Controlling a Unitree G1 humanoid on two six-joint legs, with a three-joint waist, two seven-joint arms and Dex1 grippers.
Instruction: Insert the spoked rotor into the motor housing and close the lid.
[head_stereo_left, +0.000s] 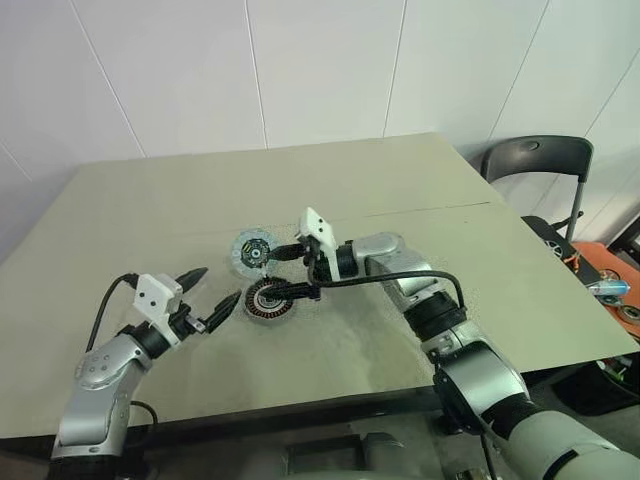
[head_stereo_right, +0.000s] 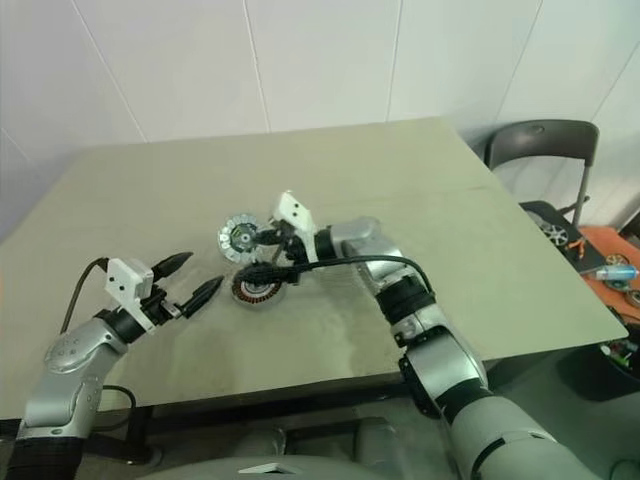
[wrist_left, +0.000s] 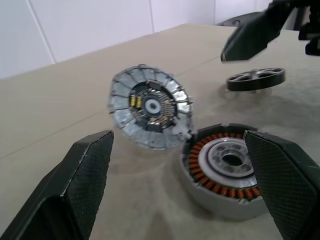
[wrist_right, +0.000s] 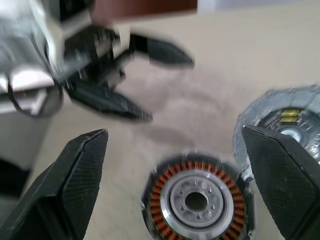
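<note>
The housing (wrist_right: 196, 200) is seen on the bench (head_stereo_left: 150, 210) between the spread fingers of the right end effector (head_stereo_left: 297, 272). The lid (wrist_left: 150, 107) leans against the housing. The rotor (wrist_left: 255, 79) lies beyond. The left end effector (head_stereo_left: 215, 291), open and empty, is held just beside the housing.

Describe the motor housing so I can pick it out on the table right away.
On the tan table, look near the middle, between the two grippers. The motor housing is the squat round cup nearer the robot, touching the tilted lid. Its ring of copper windings around a silvery centre sets it apart.
</note>
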